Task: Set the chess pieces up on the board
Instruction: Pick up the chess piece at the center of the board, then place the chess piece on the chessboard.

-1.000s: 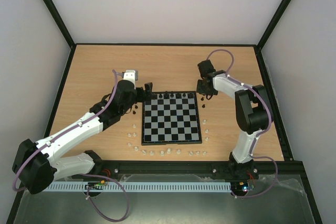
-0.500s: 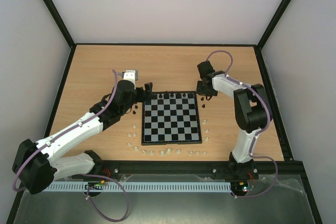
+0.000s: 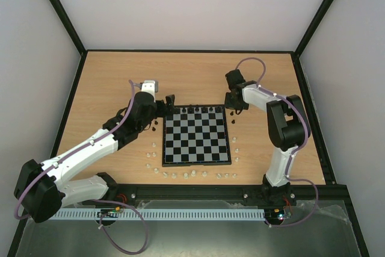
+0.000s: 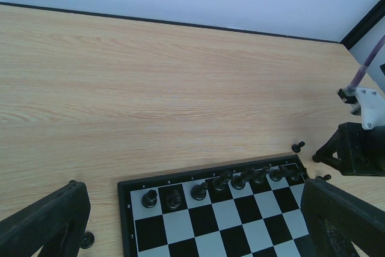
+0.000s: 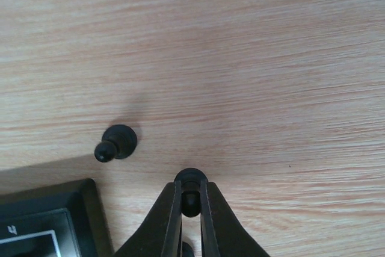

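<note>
The board [image 3: 197, 164] lies mid-table, and a row of black chess pieces [image 3: 201, 109] stands along its far edge. In the left wrist view that row [image 4: 216, 182] fills the board's [image 4: 180, 227] back rank. My left gripper [image 3: 170, 103] hovers open above the far left corner, with its dark fingers [image 4: 42, 221] wide apart. Just off the far right corner, my right gripper [image 3: 234, 108] is low on the table. In the right wrist view the right gripper [image 5: 190, 188] is shut on a black pawn [image 5: 190, 176] that stands on the wood.
A second black pawn [image 5: 117, 141] stands upright beside the board's corner [image 5: 54, 221]. Loose black pieces [image 3: 155, 126] sit left of the board, and another [image 4: 297, 147] lies beyond its far right corner. Small translucent white pieces [image 3: 186, 174] line the front and sides.
The right gripper's jaws have closed onto the black pawn, and its arm has shifted slightly. The left arm has not moved.
</note>
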Robot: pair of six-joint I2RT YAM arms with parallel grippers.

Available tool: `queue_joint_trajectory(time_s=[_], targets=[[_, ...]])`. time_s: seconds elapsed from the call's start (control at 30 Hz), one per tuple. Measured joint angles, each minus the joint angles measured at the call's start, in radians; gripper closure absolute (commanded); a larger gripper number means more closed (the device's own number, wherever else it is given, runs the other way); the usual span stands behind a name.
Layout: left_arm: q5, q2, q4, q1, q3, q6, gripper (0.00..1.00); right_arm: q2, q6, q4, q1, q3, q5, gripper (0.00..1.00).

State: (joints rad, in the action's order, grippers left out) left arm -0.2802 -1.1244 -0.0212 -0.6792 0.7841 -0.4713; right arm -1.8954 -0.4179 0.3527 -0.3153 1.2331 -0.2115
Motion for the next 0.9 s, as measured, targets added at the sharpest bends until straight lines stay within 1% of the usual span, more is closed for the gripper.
queue_joint_trajectory(time_s=[0.07,0.33,0.6,0.7,0.9], targets=[[0.0,0.0,0.0,0.0,0.0,0.0,0.01,0.0,0.002,0.0,0.0,0.006,0.0,0.99],[0.0,0.0,0.0,0.0,0.0,0.0,0.01,0.011,0.003,-0.001,0.0,0.002,0.006,0.99],[0.0,0.0,0.0,0.0,0.0,0.0,0.01,0.172,0.002,0.002,-0.013,-0.059,0.046,0.98],[-0.001,0.0,0.0,0.0,0.0,0.0,0.01,0.228,0.002,0.01,-0.039,-0.066,0.052,0.98],[0.0,0.0,0.0,0.0,0.0,0.0,0.01,0.296,0.002,0.037,-0.143,-0.085,0.063,0.98]])
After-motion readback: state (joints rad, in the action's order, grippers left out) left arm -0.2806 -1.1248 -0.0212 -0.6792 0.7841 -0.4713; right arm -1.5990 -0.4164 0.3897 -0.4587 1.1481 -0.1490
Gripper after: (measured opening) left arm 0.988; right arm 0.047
